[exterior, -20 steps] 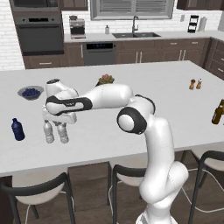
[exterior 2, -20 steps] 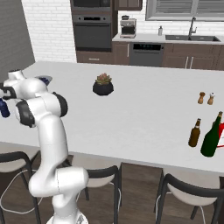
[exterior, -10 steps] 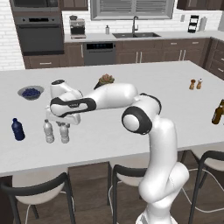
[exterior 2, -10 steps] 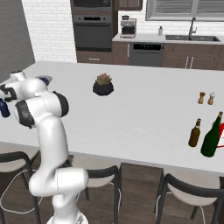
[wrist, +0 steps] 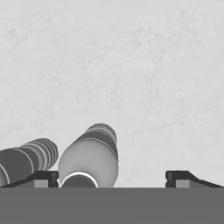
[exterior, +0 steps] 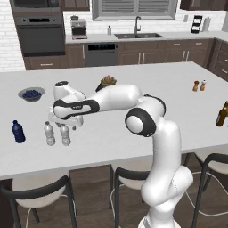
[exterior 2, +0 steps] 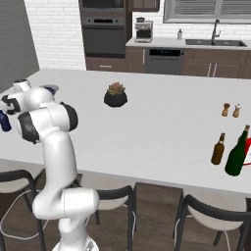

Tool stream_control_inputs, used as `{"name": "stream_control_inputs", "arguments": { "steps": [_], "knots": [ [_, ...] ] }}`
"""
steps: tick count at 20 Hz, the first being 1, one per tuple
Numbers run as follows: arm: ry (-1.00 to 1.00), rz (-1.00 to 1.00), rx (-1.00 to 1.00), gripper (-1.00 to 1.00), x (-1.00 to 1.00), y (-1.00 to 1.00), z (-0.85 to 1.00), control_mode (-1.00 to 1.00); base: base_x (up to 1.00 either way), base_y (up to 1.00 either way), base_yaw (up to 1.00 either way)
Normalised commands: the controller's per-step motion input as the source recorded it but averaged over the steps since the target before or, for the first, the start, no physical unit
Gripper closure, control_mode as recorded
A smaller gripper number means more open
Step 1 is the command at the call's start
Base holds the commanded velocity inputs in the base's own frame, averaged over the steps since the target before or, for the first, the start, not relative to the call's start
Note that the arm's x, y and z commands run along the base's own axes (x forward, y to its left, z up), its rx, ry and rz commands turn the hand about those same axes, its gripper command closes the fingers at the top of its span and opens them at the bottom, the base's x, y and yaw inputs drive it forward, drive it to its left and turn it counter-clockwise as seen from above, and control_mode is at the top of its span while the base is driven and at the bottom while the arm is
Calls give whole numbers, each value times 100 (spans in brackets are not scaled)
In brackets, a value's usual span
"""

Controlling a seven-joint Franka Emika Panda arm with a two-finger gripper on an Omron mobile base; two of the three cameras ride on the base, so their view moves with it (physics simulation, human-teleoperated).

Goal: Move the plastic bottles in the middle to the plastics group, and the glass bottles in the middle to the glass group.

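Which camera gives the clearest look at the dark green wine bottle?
The right base view: the dark green wine bottle stands whole at the counter's near right edge, beside the amber bottle. In the left base view, that spot holds a brown bottle cut by the frame's right edge.

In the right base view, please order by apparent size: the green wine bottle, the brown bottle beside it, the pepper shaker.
1. green wine bottle, tallest.
2. brown bottle, shorter and slimmer.
3. pepper shaker, smallest, though it stands farther from the camera, which shrinks it somewhat.
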Motion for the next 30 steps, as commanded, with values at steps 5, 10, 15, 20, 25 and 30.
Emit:
{"name": "stream_control_inputs", "arguments": {
  "steps": [5, 10, 15, 20, 25, 30],
  "knots": [
    [-2, 0, 1, -100, 6, -4, 12, -100, 0, 0, 0],
    [-6, 0, 3, -100, 3, 0, 30, -100, 0, 0, 0],
    [-6, 0, 2, -100, 0, -2, 34, -100, 0, 0, 0],
    [-15, 16, 4, -100, -47, -38, 28, -100, 0, 0, 0],
    [-24, 46, 0, -100, -73, -76, 0, -100, 0, 0, 0],
    [-16, 46, 0, -100, -60, -82, 14, -100, 0, 0, 0]
  ]
}}
